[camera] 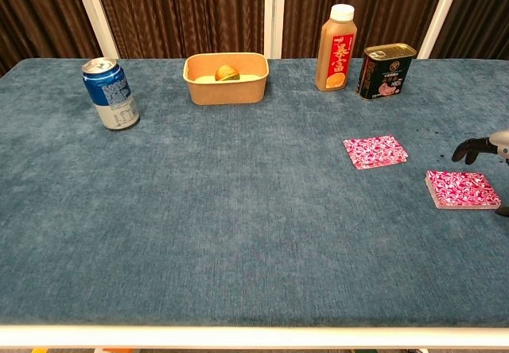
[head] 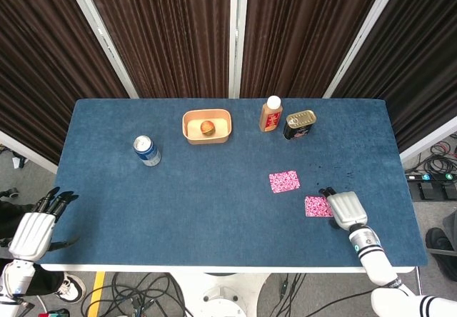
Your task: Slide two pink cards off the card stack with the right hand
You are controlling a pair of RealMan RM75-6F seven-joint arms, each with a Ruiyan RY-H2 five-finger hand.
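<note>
A pink patterned card stack [head: 316,206] [camera: 462,189] lies on the blue table near its front right. One loose pink card [head: 283,181] [camera: 375,151] lies flat to the stack's left and a little farther back. My right hand [head: 345,210] [camera: 483,145] hovers just right of the stack with dark fingertips pointing toward it, holding nothing; only its fingertips show at the chest view's right edge. My left hand [head: 36,230] hangs off the table's front left corner, fingers apart and empty.
A blue soda can [head: 147,151] stands at the left. A tan bowl [head: 207,127] holding a small round food item sits at the back centre. An orange-labelled bottle [head: 270,113] and a dark tin [head: 300,124] stand at the back right.
</note>
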